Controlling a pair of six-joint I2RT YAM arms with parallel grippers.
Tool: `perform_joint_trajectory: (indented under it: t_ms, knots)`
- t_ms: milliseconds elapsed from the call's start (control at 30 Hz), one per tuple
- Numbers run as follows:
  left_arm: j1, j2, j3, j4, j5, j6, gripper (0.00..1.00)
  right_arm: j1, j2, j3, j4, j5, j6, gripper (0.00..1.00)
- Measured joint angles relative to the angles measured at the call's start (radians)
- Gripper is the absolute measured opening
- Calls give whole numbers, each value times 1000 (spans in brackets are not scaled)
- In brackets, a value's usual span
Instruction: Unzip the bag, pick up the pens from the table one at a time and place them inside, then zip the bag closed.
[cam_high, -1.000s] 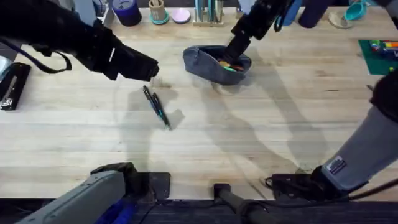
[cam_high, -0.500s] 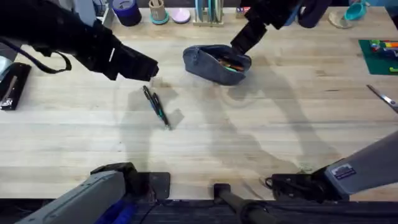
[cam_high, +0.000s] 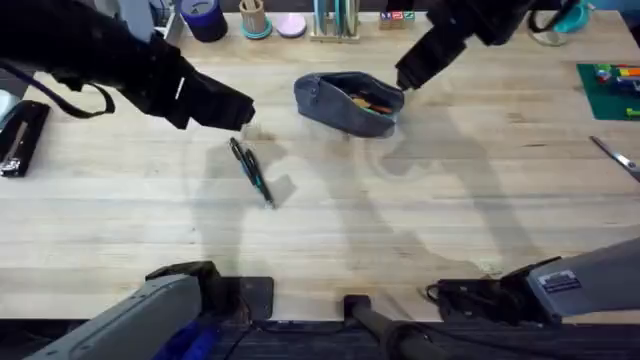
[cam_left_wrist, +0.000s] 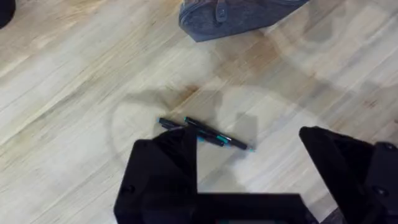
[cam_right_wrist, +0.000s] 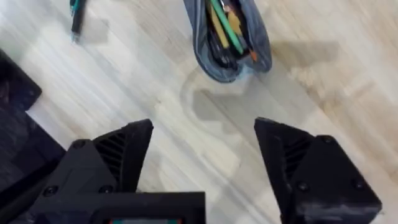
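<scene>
The soft grey-blue fabric pouch (cam_high: 350, 102) lies unzipped on the pale plank wooden table (cam_high: 420, 220), pens and pencils showing inside, though its far end is cut off in the right wrist view. The right gripper (cam_high: 410, 76), jaws spread and empty, hangs just beside the pouch's right end, having lifted clear of the opening where it sat a second ago. Two thin dark pens (cam_high: 251, 171), one banded teal, lie side by side just ahead of the left gripper (cam_high: 245, 112), whose wide-open jaws partly hide one pen end; that arm has not moved.
</scene>
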Motion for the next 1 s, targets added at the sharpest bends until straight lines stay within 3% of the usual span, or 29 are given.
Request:
perform_joint_trajectory:
  t_ms: [733,1000]
  knots:
    - [0,0,0,0,0,0,995,-34,-17,-4,-85,3,32,997]
    - [0,0,0,0,0,0,995,-34,-109,-143,-5,80,87,996]
